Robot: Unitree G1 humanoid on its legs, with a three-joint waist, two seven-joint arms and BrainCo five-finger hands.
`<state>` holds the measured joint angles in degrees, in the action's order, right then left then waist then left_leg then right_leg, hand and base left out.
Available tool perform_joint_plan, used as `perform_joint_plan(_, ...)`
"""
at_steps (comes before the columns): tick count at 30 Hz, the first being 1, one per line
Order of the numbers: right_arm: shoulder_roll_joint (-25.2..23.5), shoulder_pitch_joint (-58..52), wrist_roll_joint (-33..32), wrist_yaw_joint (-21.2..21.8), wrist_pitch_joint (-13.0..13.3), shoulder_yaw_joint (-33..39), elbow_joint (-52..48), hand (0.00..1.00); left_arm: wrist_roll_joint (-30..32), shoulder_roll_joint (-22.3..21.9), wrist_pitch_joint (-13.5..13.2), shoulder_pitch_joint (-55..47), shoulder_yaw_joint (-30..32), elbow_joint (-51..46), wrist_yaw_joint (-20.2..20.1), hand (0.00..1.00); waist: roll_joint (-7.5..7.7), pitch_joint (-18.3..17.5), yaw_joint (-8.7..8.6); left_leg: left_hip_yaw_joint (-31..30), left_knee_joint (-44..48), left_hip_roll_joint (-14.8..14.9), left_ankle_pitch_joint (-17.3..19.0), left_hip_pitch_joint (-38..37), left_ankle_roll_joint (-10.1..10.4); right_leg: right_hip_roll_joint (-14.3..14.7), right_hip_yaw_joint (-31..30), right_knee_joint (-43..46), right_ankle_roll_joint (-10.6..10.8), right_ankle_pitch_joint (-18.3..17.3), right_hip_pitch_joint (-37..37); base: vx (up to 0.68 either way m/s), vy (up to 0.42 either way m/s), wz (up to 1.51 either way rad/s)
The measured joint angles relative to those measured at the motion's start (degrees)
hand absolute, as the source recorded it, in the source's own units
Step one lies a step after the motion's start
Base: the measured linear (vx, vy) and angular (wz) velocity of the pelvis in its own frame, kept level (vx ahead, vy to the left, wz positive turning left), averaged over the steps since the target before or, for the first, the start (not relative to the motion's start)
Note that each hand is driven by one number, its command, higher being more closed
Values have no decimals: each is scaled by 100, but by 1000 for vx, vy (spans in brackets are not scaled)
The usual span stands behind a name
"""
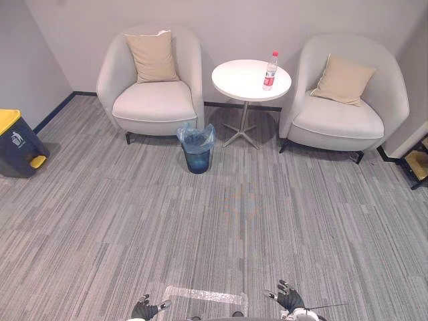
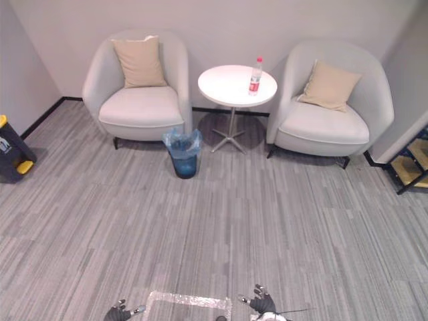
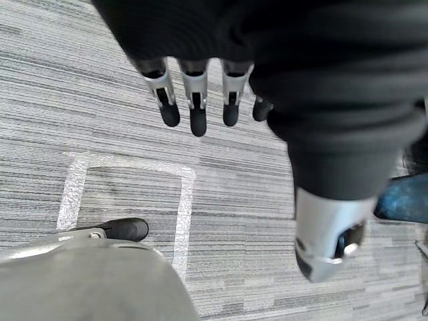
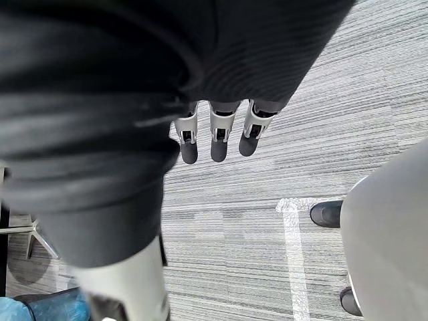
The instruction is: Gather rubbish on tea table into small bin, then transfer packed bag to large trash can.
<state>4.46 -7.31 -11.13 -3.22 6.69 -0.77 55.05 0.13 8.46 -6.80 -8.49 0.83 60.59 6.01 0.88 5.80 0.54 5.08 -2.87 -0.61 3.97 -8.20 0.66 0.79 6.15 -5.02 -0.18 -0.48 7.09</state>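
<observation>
Our left hand (image 1: pixel 144 309) and right hand (image 1: pixel 289 297) hang low, fingers loose, holding nothing. A bottle (image 1: pixel 270 70) stands on the round tabletop (image 1: pixel 237 81), well ahead; the bin (image 1: pixel 197 148) sits near its foot. Gathering seems unstarted; next we must walk closer.

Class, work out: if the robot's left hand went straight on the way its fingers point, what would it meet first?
The left hand would probably meet the grey carpet by the taped outline; nothing else shows in between.
</observation>
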Motion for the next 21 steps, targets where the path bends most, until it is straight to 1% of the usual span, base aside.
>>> perform_joint_plan(8, -4, 54, 0, -19, -6, 3, 106, 0, 64, 3, 3, 62, 2, 107, 7, 0, 2, -1, -3, -83, -2, -14, 1, -42, 1, -15, 133, 1, 65, -42, 93, -8, -9, 6)
perform_joint_plan(21, 1, 54, -7, -16, -11, 2, 127, 0, 98, 2, 3, 67, -6, 133, 6, 0, -7, -3, -5, -69, -9, -5, 1, -78, 2, -11, 120, -1, 59, -38, 100, -25, -10, -1)
